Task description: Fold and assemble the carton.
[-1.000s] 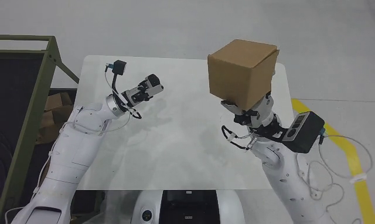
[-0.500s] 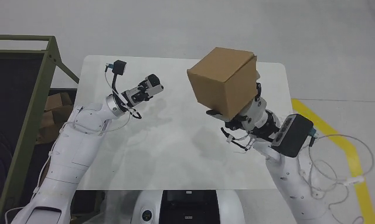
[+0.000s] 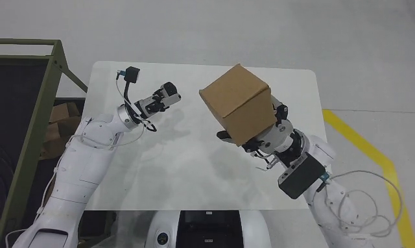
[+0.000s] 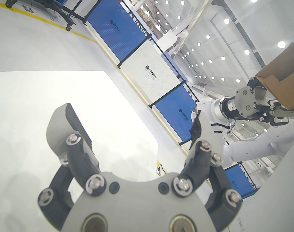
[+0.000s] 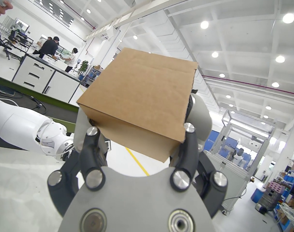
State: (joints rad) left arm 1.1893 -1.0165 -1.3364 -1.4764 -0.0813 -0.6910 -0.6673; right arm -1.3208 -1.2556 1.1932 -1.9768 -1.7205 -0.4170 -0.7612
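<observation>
One carton (image 3: 237, 102) is held tilted above the table (image 3: 194, 176), clamped in the right gripper (image 5: 137, 131). The left gripper (image 4: 132, 120) is spread wide, empty

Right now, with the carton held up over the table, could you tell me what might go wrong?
The right gripper clamps the cardboard carton only at its lower end, tilted above the table, so it might pivot or slip out. The left gripper hangs open and apart from it, so nothing would catch it. The pinch could also dent the cardboard.
</observation>
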